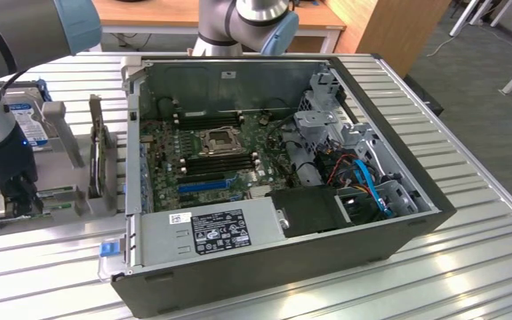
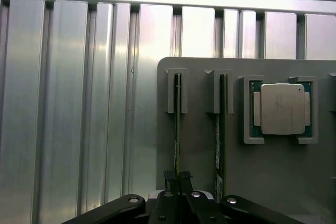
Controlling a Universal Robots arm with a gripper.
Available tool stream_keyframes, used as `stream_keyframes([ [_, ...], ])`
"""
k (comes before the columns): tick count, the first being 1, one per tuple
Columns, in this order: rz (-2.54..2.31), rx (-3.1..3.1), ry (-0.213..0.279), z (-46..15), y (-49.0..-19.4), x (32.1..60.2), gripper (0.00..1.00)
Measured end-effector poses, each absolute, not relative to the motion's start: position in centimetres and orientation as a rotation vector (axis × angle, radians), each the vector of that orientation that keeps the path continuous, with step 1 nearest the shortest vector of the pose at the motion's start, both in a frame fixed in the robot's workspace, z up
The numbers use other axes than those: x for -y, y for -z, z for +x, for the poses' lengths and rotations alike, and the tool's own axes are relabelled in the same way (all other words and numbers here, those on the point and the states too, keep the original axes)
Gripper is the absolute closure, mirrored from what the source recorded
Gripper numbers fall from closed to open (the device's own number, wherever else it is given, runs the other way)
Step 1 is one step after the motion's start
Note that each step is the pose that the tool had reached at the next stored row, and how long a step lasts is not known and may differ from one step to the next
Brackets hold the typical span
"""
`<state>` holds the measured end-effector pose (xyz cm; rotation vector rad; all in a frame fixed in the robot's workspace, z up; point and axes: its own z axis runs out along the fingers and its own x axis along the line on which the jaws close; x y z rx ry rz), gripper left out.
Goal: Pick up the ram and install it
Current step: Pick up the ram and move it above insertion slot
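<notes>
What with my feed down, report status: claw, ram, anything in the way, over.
Claw shut on ram, seated edge-up in gray holder. Second ram close alongside. Processor chip near the grip too, just past the second ram.

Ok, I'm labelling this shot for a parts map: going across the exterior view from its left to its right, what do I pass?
The gripper → upright card → CPU socket → blue cables.

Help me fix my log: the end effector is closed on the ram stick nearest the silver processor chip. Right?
No. The wrist view shows the end effector closed on the ram farther from the processor chip; the nearer stick stands free in the grey holder.
</notes>
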<state>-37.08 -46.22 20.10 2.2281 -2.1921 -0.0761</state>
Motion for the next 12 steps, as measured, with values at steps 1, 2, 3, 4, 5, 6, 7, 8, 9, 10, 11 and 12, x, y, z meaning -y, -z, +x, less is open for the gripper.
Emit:
stream_keyframes([
  [1,2.228,2.192,0.076,-37.08,-20.1,46.22,0.88],
  [2,2.228,2.192,0.076,-37.08,-20.1,46.22,0.88],
  [3,2.228,2.192,0.076,-37.08,-20.1,46.22,0.88],
  [4,2.228,2.192,0.076,-37.08,-20.11,46.22,0.88],
  [5,2.228,2.192,0.076,-37.08,-20.15,46.22,0.88],
  [6,2.228,2.192,0.076,-37.08,-20.22,46.22,0.88],
  [7,2.228,2.192,0.076,-37.09,-20.29,46.22,0.88],
  [8,2.228,2.192,0.076,-37.08,-20.39,46.22,0.88],
  [9,2.228,2.192,0.076,-37.08,-20.45,46.22,0.88],
  [10,2.228,2.192,0.076,-37.08,-20.55,46.22,0.88],
  [11,2.228,2.192,0.076,-37.08,-20.66,46.22,0.88],
  [12,2.228,2.192,0.076,-37.08,-20.76,46.22,0.88],
])
